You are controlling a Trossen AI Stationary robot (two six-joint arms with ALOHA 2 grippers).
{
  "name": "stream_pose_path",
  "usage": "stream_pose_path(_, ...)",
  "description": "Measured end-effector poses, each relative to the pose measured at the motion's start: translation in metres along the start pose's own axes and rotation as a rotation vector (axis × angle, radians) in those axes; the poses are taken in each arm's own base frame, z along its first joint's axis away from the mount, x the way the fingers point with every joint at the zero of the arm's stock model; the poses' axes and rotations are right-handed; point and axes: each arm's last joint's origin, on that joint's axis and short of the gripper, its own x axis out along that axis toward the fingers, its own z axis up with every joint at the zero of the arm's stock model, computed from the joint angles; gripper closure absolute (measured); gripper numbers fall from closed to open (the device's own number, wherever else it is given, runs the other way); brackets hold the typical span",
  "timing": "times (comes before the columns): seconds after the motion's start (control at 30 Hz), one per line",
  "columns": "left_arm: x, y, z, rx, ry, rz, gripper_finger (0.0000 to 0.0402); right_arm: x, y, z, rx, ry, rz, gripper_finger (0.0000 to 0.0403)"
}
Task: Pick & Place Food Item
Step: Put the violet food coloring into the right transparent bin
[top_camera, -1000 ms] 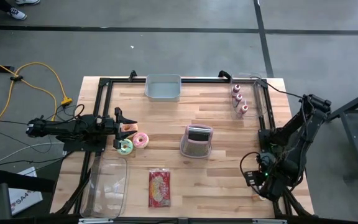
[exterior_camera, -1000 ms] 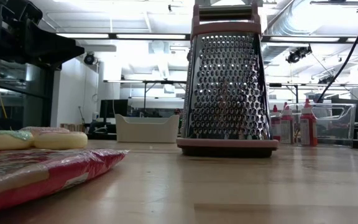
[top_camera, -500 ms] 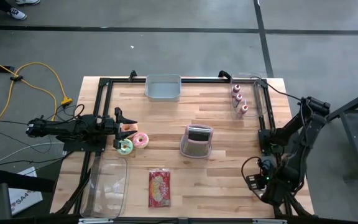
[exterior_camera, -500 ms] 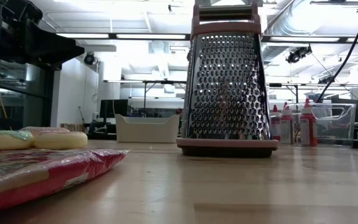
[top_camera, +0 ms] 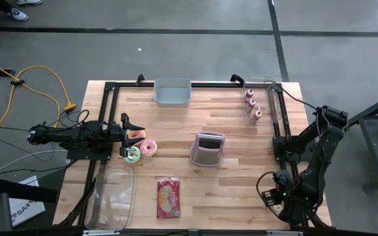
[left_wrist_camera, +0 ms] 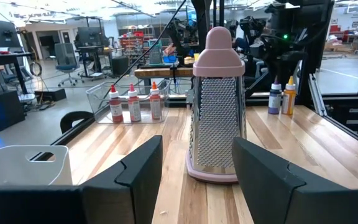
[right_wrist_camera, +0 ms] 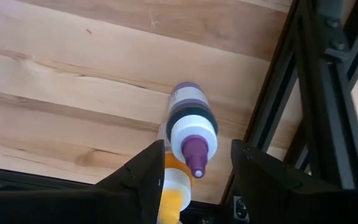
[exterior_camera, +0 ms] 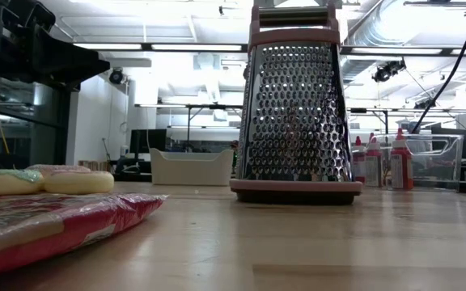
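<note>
Since the earlier frames the right arm has swung toward the near right corner of the tabletop point(top_camera: 241, 157); its claw point(top_camera: 275, 196) now hangs pointing down over that corner. Everything else lies as it did, and the left arm has not shifted.

The right claw's fingers stand apart with nothing between them. Below, in the right wrist view, a purple-capped bottle point(right_wrist_camera: 191, 127) and a yellow bottle point(right_wrist_camera: 174, 190) stand next to the black frame rail point(right_wrist_camera: 272, 106) at the tabletop's edge.

The left claw point(top_camera: 134, 134) lies level at the left edge, its fingers spread wide and empty, just beside the food items: a pink donut point(top_camera: 149, 147) and a green-frosted donut point(top_camera: 132, 154) touching one another. A red snack packet point(top_camera: 168, 198) lies near the front edge, beside a clear bin point(top_camera: 113, 196).

A pink box grater point(top_camera: 207, 149) stands upright mid-tabletop, between the donuts and the right arm. A grey tub point(top_camera: 172, 92) sits at the far edge; three red-capped bottles point(top_camera: 252, 105) stand by a clear container point(top_camera: 274, 98) at the far right.

In the low view the grater fills the middle and only the left claw shows, at the upper left. The yellow bottle is cut off by the right wrist picture's edge.
</note>
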Motion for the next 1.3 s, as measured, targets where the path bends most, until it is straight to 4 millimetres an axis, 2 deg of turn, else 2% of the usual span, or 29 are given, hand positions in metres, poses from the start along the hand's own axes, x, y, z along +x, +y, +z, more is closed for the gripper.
stream_pose_path(0.57,0.000,0.000,0.000,0.000,0.000,0.000,0.0214,0.017,0.007,-0.007,-0.009,-0.055,-0.015,0.0229)
stream_pose_path(0.87,0.000,0.000,0.000,0.000,0.000,0.000,0.0214,0.017,0.007,-0.006,-0.006,-0.065,-0.020,0.0230)
stream_pose_path(1.17,0.000,0.000,0.000,0.000,0.001,0.000,0.0214,0.017,0.007,-0.007,-0.006,-0.056,-0.021,0.0277)
stream_pose_path(1.3,0.000,0.000,0.000,0.000,0.000,0.000,0.0214,0.017,0.007,-0.007,-0.006,-0.055,-0.021,0.0286)
